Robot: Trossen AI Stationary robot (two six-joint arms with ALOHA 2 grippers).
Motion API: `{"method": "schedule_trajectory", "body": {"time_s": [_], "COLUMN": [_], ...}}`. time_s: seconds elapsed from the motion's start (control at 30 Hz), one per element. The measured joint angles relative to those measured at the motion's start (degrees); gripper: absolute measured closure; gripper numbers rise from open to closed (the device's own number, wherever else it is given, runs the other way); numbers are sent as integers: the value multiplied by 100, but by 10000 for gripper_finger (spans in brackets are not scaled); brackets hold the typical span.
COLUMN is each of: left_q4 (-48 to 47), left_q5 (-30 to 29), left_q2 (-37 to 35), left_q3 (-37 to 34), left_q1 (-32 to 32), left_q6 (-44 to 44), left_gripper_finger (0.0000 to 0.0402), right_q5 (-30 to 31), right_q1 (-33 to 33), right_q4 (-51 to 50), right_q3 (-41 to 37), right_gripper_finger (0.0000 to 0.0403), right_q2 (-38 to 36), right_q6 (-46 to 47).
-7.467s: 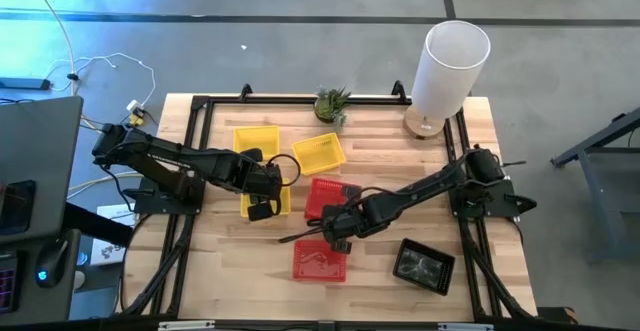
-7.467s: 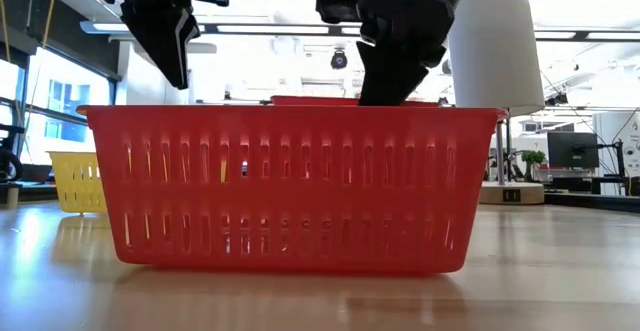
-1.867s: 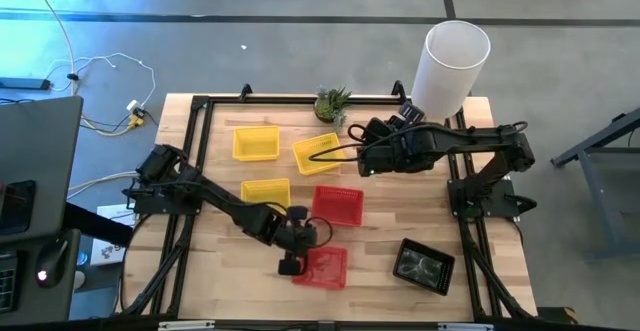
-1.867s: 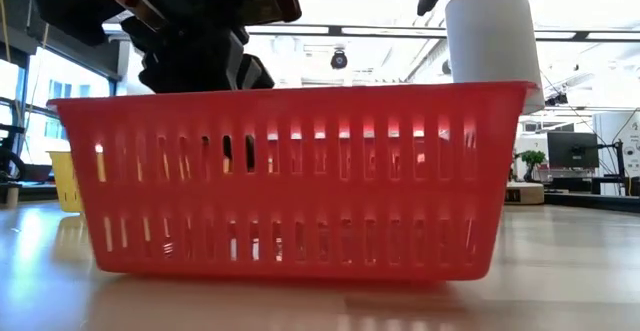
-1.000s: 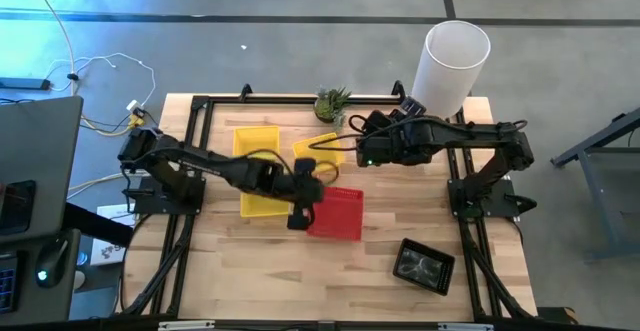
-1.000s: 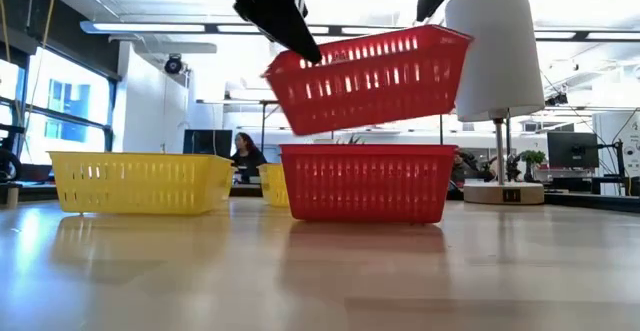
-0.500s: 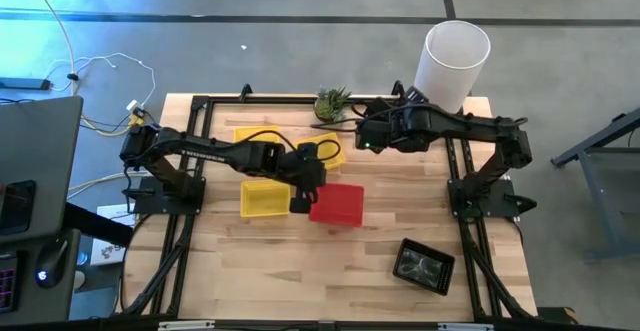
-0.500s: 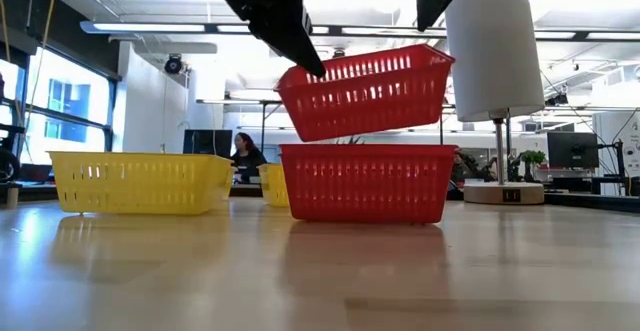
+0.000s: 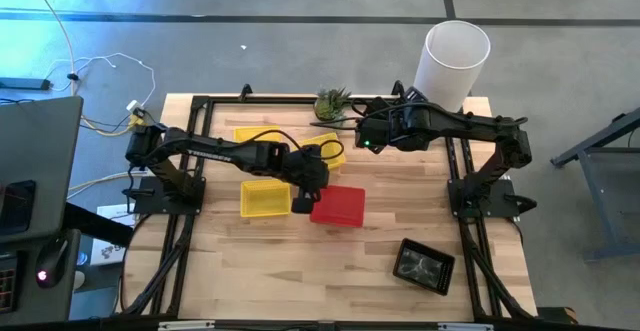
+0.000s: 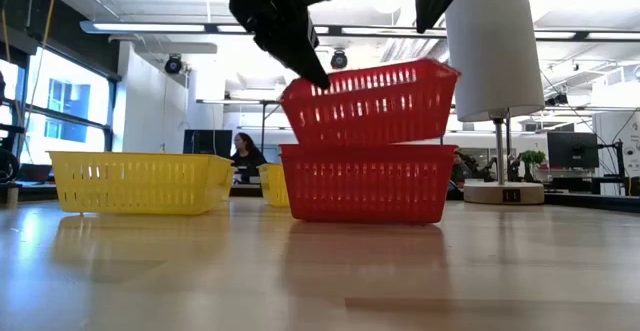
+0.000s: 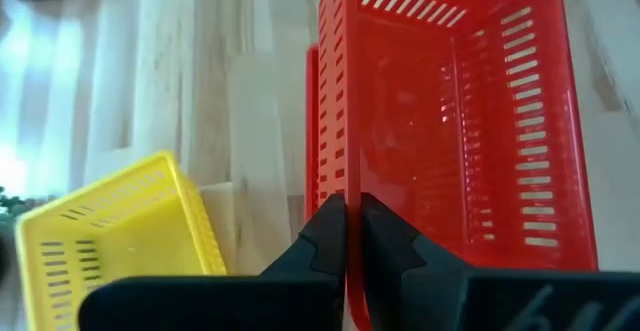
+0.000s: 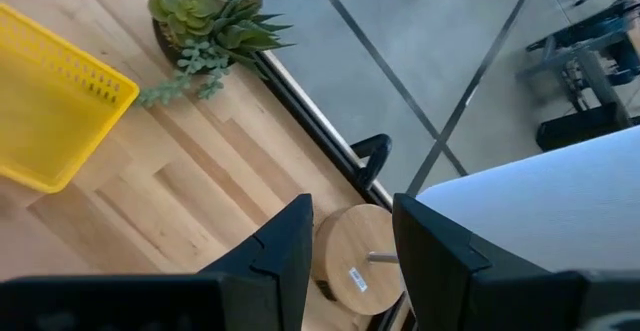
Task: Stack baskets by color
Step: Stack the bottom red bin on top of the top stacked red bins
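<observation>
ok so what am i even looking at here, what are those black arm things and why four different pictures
Two robot arms work at a wooden table. One picture looks straight down, one looks level across the tabletop, and one comes from a camera on each wrist. The left gripper is shut on the rim of a red basket, holding it tilted over a second red basket. The right gripper is open and empty, up near the potted plant and tall white cylinder. Yellow baskets and a black basket also lie about.
</observation>
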Motion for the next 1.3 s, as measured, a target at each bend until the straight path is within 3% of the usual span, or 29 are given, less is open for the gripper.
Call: {"method": "schedule_trajectory", "body": {"time_s": [0.9,1.3], "left_q4": [-33,0], "left_q5": [317,317], "left_q2": [403,401], "left_q3": [0,0], "left_q1": [75,62], "left_q6": [-7,-16], "left_gripper_finger": [400,315], "right_q5": [-51,-256], "right_q1": [0,2], "right_q4": [-4,-9], "right_q3": [0,0], "right_gripper_finger": [277,277], "right_q2": [0,0], "right_q6": [0,0]}}
